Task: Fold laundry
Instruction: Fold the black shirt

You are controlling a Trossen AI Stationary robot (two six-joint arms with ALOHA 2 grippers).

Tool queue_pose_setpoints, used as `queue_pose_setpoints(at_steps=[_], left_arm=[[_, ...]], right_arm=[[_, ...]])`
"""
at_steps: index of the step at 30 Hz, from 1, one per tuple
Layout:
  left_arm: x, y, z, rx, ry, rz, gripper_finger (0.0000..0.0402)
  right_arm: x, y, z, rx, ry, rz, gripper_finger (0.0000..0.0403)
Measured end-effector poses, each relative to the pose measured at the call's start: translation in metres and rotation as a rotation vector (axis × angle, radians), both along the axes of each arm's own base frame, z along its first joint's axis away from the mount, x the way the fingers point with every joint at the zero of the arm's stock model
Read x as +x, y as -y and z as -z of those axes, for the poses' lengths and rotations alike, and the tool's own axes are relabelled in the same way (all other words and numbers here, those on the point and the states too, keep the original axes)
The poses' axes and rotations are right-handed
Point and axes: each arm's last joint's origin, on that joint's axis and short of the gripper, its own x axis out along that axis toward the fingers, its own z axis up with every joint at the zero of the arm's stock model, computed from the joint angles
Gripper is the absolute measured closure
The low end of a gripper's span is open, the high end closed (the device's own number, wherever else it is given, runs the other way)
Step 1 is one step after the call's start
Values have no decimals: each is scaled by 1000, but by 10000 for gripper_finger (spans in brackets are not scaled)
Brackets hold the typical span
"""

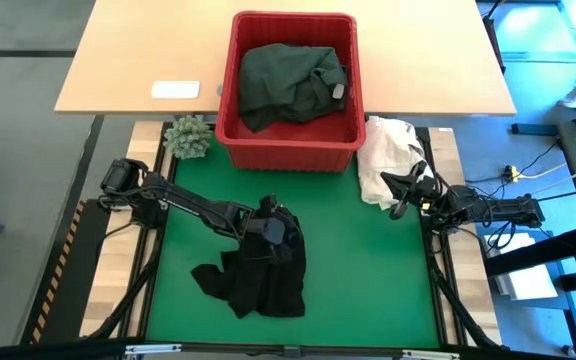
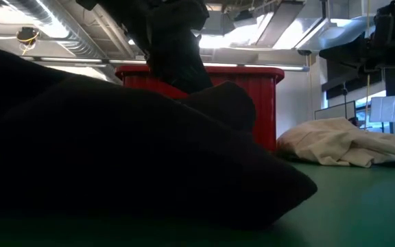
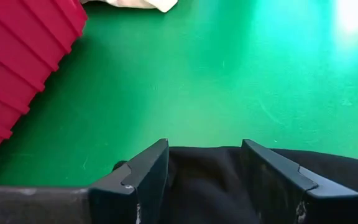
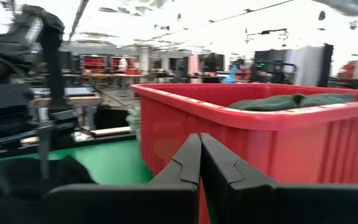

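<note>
High view, going from nine o'clock round to three: a wooden table (image 1: 118, 60) at the far side carries a small white block (image 1: 175, 90), and a little green plant (image 1: 188, 137) sits at the far left corner of the green mat (image 1: 368, 270). The left gripper (image 1: 271, 228) hangs over the mat's centre, its fingers (image 3: 143, 180) spread on either side of a fold of the black garment (image 1: 253, 280), which lies crumpled toward six o'clock. At twelve o'clock stands the red plastic basket (image 1: 288, 150) with a dark green garment (image 1: 288, 80) bundled inside. Just beside the basket's right corner, toward two o'clock, lies the cream-white cloth heap (image 1: 386, 155). The right gripper (image 1: 400, 193) waits at three o'clock next to that heap, its fingers pressed together and empty. Beyond the mat, grey floor, cables and a wheeled stand show on the right; the low and right wrist views look into a bright workshop hall with ceiling ducts and desks.
</note>
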Motion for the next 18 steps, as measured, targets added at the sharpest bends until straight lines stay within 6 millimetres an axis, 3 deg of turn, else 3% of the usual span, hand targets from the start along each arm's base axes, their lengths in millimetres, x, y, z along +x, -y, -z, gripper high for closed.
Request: queue_pose_setpoints(at_steps=[7,18], left_arm=[[1,0,-1,8,18,-1,206],[4,-8,-3,30,39,-39,206]], right_arm=[[2,-7,0,-50,4,-235,397],[8,-10,7,42,-67,-336,397]])
